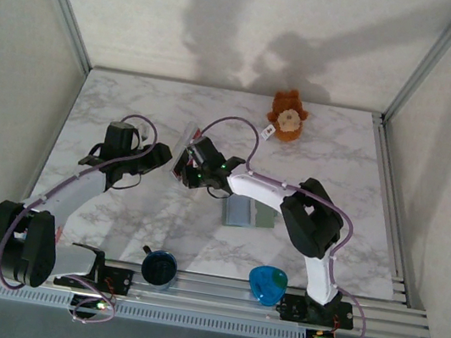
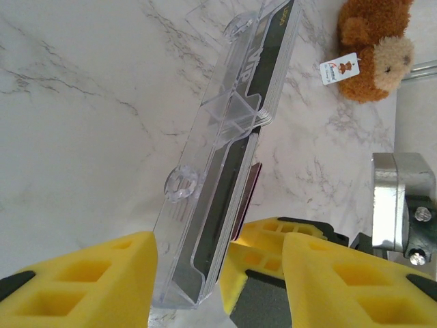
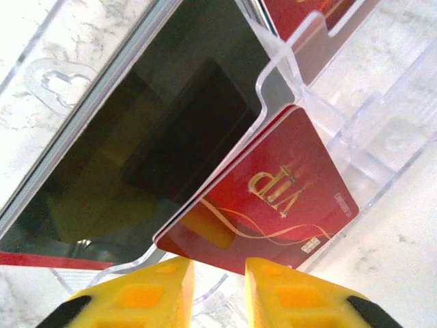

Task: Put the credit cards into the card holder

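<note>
- The small thin red rectangular card with gold VIP lettering (image 3: 273, 198) is parked in a slot of the clear plastic display stand (image 2: 218, 137) on the white marbled bench (image 1: 133, 103). A second red card (image 3: 307, 14) is tucked in the next slot along.
- The right gripper (image 3: 220, 287) is set right at the VIP card's bottom edge, jaws drawn close with a narrow gap. Whether the card is actually pinched can't be told.
- The left gripper (image 2: 220, 273) is hovering to the left of the stand, jaws apart, with nothing seen to be clamped.
- For a clean pull, the card is best pinched square on its free edge and slid out along the slot, not levered. The stand probably needs to be braced by the left jaws so it isn't dragged or tipped.
- The flat grey-green folding wallet with a blue-grey inner side (image 1: 262, 218) is laid open on the bench, well apart from the stand, beside the right arm.
- Hard to make out: the wallet's pockets can't be read from above, and one edge is covered by the arm. How deep the card is seated is muddied by reflections in the plastic. The stand's far end is cut off at the top of the left wrist view.
</note>
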Controlling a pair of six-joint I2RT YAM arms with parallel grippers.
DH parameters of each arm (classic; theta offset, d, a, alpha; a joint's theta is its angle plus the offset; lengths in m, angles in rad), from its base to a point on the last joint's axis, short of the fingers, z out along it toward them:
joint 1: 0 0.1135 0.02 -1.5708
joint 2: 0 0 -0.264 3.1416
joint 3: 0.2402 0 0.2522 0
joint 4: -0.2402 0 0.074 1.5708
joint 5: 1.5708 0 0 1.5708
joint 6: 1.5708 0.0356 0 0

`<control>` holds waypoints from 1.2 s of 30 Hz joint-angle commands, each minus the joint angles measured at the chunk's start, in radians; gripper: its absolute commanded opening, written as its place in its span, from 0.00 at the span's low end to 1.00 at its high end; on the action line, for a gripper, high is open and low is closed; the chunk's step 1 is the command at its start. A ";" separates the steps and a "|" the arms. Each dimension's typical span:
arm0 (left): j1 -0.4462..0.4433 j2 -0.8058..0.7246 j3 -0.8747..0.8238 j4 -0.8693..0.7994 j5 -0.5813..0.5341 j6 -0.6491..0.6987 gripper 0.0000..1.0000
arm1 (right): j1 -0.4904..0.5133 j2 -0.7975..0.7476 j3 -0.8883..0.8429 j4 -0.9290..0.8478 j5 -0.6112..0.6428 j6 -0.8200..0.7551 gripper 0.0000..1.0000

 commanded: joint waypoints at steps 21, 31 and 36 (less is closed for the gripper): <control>0.016 -0.011 -0.013 0.004 -0.010 0.009 0.51 | 0.031 -0.007 0.077 -0.042 0.084 -0.081 0.40; 0.021 -0.008 -0.016 0.008 -0.004 0.008 0.50 | 0.027 0.067 0.173 -0.104 0.151 -0.089 0.45; 0.024 -0.007 -0.018 0.005 -0.001 0.011 0.50 | 0.028 0.080 0.197 -0.143 0.177 -0.055 0.44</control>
